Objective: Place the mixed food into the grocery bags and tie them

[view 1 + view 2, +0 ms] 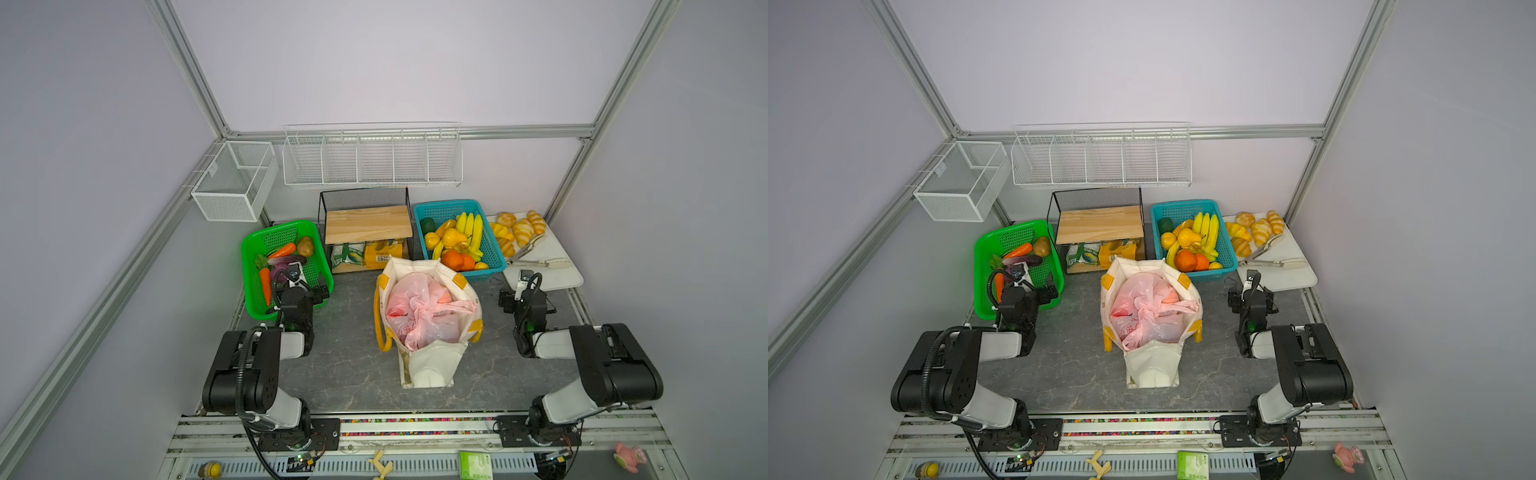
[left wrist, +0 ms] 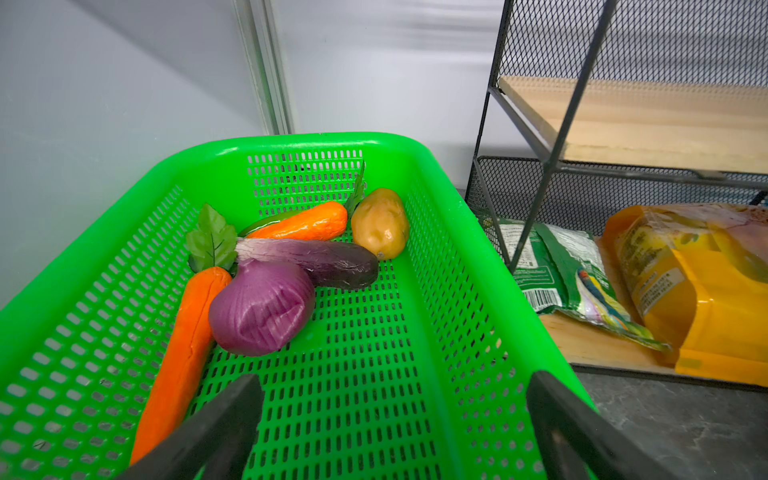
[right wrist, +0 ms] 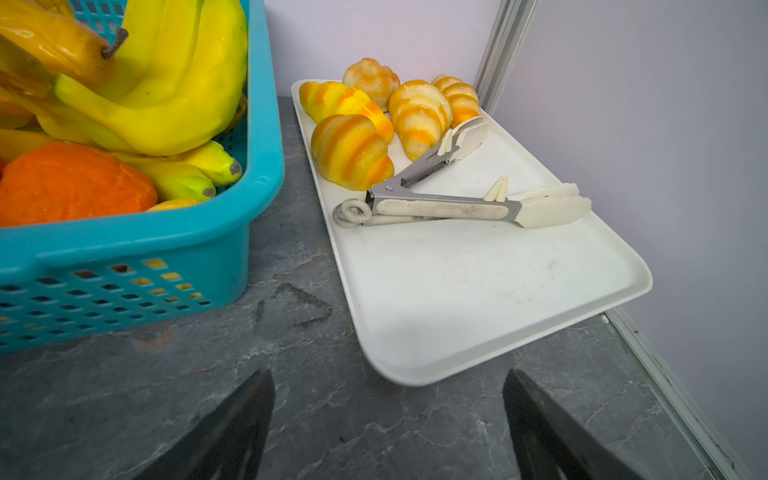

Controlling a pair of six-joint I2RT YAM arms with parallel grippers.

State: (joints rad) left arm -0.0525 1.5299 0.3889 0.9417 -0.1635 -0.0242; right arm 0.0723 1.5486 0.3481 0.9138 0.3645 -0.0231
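Note:
In both top views a cream canvas tote [image 1: 432, 365] [image 1: 1152, 365] with yellow handles stands upright in the middle of the table. The pink plastic bag [image 1: 419, 316] [image 1: 1144, 318] sits inside it, bunched at the top. Reddish and orange shapes of the mixed food [image 1: 444, 296] show faintly through the plastic; what they are I cannot tell. My left gripper [image 2: 395, 386] [image 1: 300, 282] is open and empty over the green basket [image 2: 440, 232]. There a purple onion [image 2: 262, 307] lies just ahead of it. My right gripper [image 3: 388, 382] [image 1: 524, 280] is open and empty above the bare table.
The green basket [image 1: 253, 266] also holds carrots, an eggplant and a potato. A teal basket [image 1: 492, 253] of bananas and oranges and a white tray [image 3: 478, 299] with croissants and tongs stand back right. A black mesh shelf [image 1: 368, 224] stands behind the tote.

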